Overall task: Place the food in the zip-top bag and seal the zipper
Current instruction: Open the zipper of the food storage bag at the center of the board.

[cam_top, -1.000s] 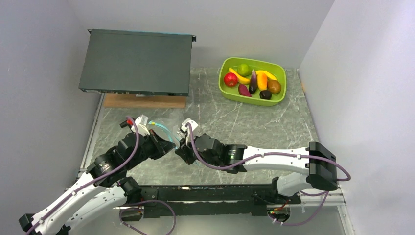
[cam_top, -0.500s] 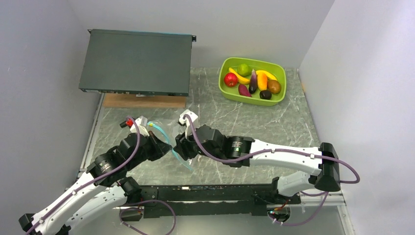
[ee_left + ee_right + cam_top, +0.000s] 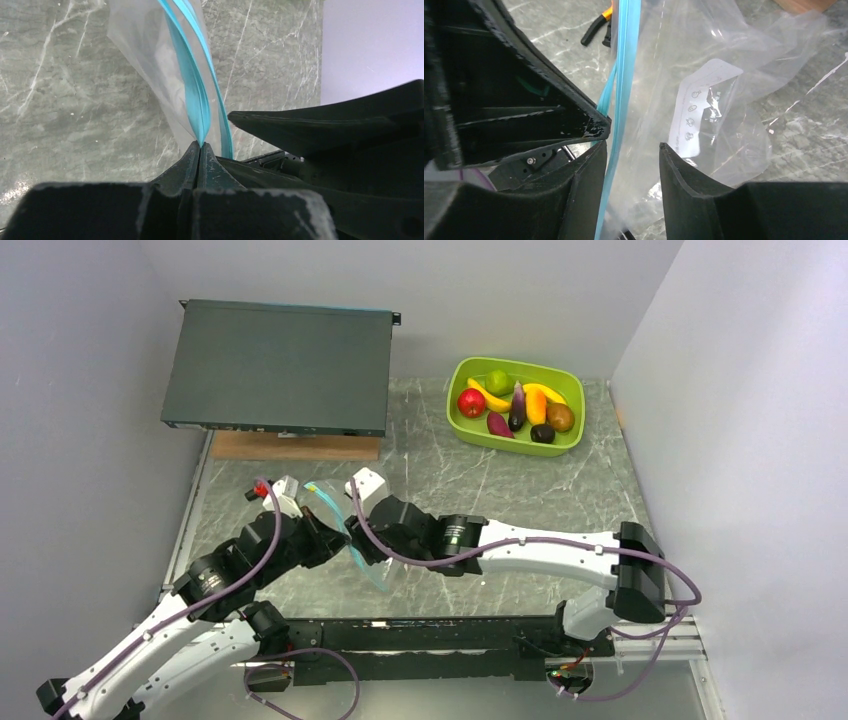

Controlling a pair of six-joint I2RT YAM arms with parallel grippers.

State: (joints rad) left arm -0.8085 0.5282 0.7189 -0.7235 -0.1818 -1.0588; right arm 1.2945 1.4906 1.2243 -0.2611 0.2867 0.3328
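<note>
The two arms reach from the near edge of the grey marbled bench (image 3: 520,490) and meet left of centre, the left arm angled up and to the right, the right arm stretched low across the bench towards the left. The left hand (image 3: 200,146) has its fingers pressed together, clamped partway along the zipper (image 3: 192,95), a thin teal-blue strip in two parallel tracks that runs away from the fingertips. The right hand (image 3: 633,146) has its fingers apart; the strip and the film beside it pass through the gap, the strip close against the left finger, with nothing pinched. The zip-top bag (image 3: 724,100) is clear and crinkled, held up off the bench between the two hands, its loose body trailing onto the stone. A white panel (image 3: 704,100) on the film carries a column of small symbols, too small to read. Just beyond the bag lie pliers (image 3: 596,30) with dark and orange grips. At the far right a lime-green tub (image 3: 515,445) holds the food: a red apple (image 3: 470,402), green lime (image 3: 497,381), yellow bananas (image 3: 488,395), purple eggplant (image 3: 517,408), an orange piece (image 3: 537,405) and a brown kiwi (image 3: 561,417). At the far left a flat dark box (image 3: 275,365) rests tilted on a wooden block (image 3: 295,445).
</note>
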